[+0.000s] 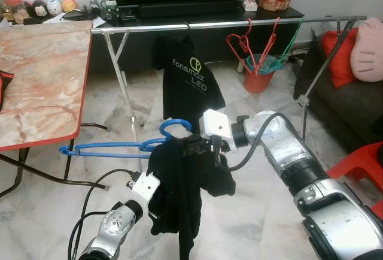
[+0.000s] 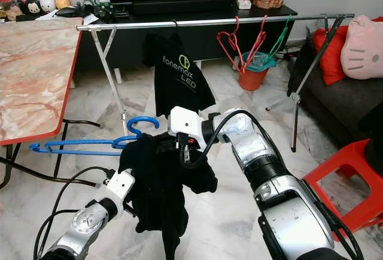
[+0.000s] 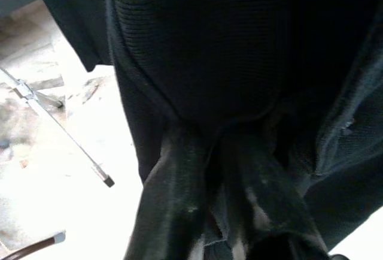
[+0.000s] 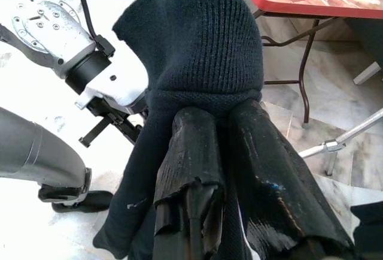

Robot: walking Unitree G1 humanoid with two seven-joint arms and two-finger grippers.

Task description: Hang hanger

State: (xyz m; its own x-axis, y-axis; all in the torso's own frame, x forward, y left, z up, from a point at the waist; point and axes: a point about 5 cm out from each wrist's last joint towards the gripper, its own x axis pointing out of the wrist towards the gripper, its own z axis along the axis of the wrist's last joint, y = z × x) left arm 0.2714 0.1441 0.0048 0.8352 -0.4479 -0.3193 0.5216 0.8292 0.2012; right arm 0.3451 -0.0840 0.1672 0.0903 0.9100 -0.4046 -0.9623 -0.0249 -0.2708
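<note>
Left end effector [image 1: 157, 195]: clenched low on your black garment [image 1: 179, 194].
Blue hanger [image 1: 119, 146]: just beside the right end effector, hook up, garment draped over it.
Right end effector [image 1: 190, 147]: clenched on garment.
Rail [image 1: 227, 24]: beyond both; lift hook level, keep cloth gathered.

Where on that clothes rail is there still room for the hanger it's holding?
The rail is bare between the black T-shirt and the red hangers. Left of the shirt is bare too. It's crowded at the red and green hangers.
</note>
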